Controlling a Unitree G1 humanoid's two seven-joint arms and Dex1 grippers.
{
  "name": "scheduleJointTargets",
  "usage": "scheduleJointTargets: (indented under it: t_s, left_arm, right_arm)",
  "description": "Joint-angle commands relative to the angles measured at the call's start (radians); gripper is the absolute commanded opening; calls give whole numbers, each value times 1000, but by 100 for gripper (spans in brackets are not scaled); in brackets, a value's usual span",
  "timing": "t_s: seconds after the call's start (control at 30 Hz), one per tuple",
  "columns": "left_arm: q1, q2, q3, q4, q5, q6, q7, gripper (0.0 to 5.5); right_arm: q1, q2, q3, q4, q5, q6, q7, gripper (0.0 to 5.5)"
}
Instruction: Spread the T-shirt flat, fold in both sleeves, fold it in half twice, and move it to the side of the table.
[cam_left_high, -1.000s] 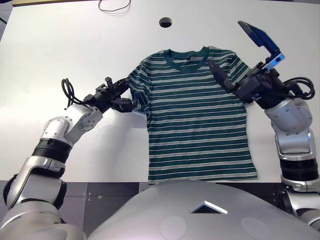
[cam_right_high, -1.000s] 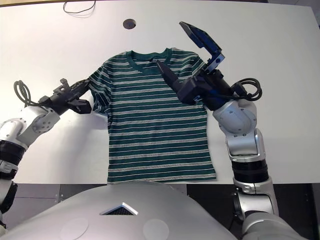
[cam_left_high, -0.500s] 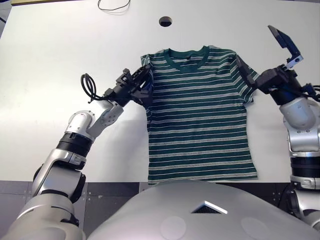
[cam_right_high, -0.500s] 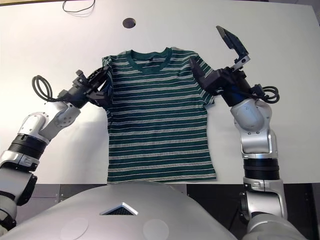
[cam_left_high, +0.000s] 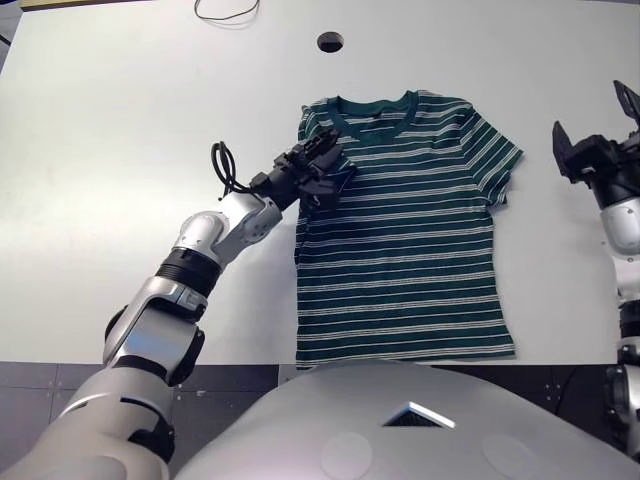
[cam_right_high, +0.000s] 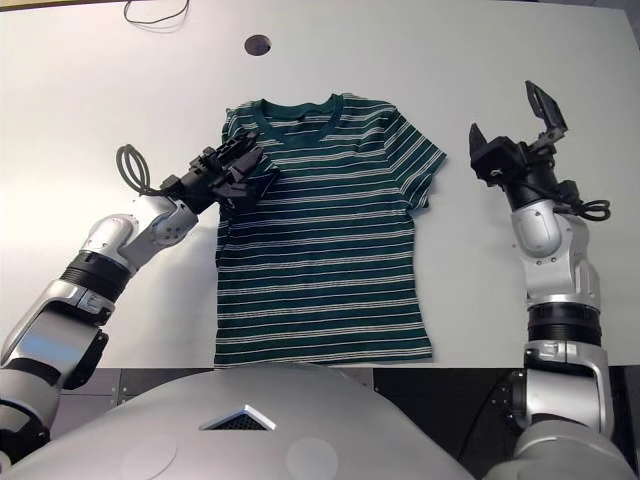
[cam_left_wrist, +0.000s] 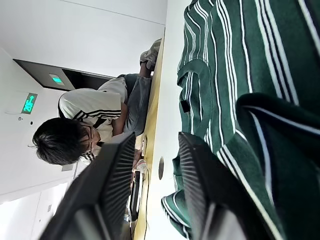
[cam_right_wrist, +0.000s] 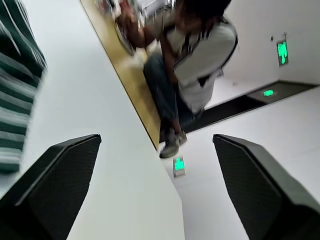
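The green striped T-shirt (cam_left_high: 400, 250) lies flat on the white table (cam_left_high: 120, 150), collar toward the far side. Its left sleeve (cam_left_high: 318, 150) is folded in over the chest. My left gripper (cam_left_high: 325, 172) rests on that folded sleeve. In the left wrist view its fingers (cam_left_wrist: 117, 190) stand apart, with sleeve cloth (cam_left_wrist: 280, 160) against one of them. The right sleeve (cam_left_high: 500, 160) lies spread out. My right gripper (cam_left_high: 580, 148) hangs open over bare table to the right of that sleeve, with nothing between its fingers (cam_right_wrist: 55, 185).
A round hole (cam_left_high: 330, 43) and a black cable loop (cam_left_high: 228, 12) are at the far side of the table. Wide bare table lies left of the shirt, and a narrower strip lies on the right. The shirt's hem (cam_left_high: 405, 350) is close to the table's front edge.
My left gripper carried the left sleeve inward over the chest. My right gripper drew back from the right shoulder to the right, leaving the right sleeve spread out.
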Motion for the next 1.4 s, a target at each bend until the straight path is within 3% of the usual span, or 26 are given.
scheduleJointTargets:
  t_s: [0.03,0.13,0.27,0.47,0.93,1.4]
  left_arm:
    - [27,-5,-12,-26,-32,-23,-30,214]
    - [54,9,56,-112,-60,-12,37,268]
    - [95,26,176,-225,-123,-2,101,268]
    - [118,11,246,-294,-168,2,117,268]
    - [107,-21,294,-300,-228,2,100,268]
    - [129,-23,362,-341,-276,9,91,270]
  right_arm:
    - [-70,-110,98,152,-159,13,-76,415]
    - [-56,-176,182,113,-244,-11,-38,415]
    - [-21,-242,283,2,-286,-52,123,415]
    - [-170,-211,417,89,-358,-94,195,415]
    - [-377,-48,608,383,-433,-100,-13,415]
    - [-382,-59,629,462,-387,-96,-60,108]
